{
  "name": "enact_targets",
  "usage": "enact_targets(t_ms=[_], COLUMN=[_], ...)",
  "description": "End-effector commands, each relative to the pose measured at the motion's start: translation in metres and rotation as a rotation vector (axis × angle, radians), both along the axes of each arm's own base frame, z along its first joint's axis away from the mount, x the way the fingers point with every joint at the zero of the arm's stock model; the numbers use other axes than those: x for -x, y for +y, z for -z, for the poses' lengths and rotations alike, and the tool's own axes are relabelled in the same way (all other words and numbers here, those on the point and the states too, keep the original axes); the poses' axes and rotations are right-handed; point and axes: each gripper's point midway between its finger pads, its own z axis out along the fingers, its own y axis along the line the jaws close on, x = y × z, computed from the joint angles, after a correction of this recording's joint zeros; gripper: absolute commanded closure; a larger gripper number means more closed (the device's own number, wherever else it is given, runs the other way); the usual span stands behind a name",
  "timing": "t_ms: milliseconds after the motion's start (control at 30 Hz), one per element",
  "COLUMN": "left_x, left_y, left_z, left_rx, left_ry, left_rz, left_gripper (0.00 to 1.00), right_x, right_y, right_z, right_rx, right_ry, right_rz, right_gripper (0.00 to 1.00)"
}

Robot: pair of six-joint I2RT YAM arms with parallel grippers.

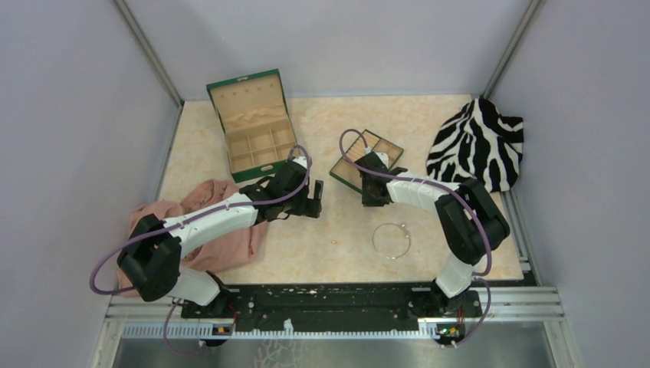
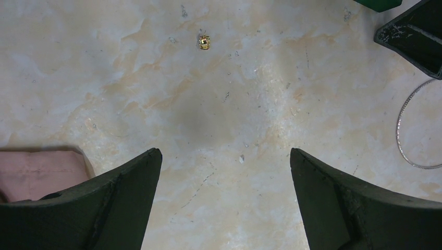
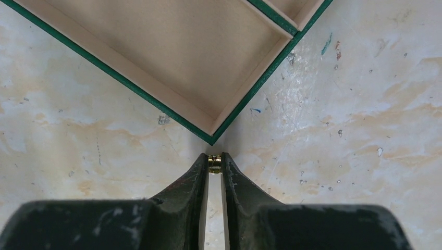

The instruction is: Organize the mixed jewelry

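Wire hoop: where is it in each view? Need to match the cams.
Top external: hoop lies flat, lower centre-right.
Left wrist: hoop at the right edge, partly cut off.
Right wrist: not in view.
Shared landmark: green-rimmed tray, in all three views.

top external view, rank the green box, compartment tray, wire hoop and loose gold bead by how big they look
1. green box
2. compartment tray, though the right arm covers part
3. wire hoop
4. loose gold bead
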Motion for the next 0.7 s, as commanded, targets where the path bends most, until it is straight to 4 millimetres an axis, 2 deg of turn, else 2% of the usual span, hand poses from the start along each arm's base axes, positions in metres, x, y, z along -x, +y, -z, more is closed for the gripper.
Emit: enact_targets(t_ms=[0,133,300,667], left_x=[-0.004,-0.004,-0.004,-0.004], left_y=[-0.003,-0.003,-0.003,-0.006], left_z=[-0.007,-0.008,-0.008,-0.008], left_rx=[0.011,0.014,0.011,0.023], left_ry=[-0.024,-0.027,-0.025,-0.021], left_rz=[0.005,0.006,0.011,0.017], left_gripper=[0.01,0.01,0.01,0.01], right_x=[-0.009,-0.011,-0.009,-0.004], right_y=[0.012,0.011,0.017,0.034], right_z=[-0.019,-0.029,-0.040,-0.087], right_rx=[-0.033,-0.042,-0.115,-0.613], right_ry=[-0.051,-0.067,-0.059,-0.026], right_rz=[0.006,0.011,-0.008,-0.133], right_gripper=[0.90,1.00,1.00,0.99])
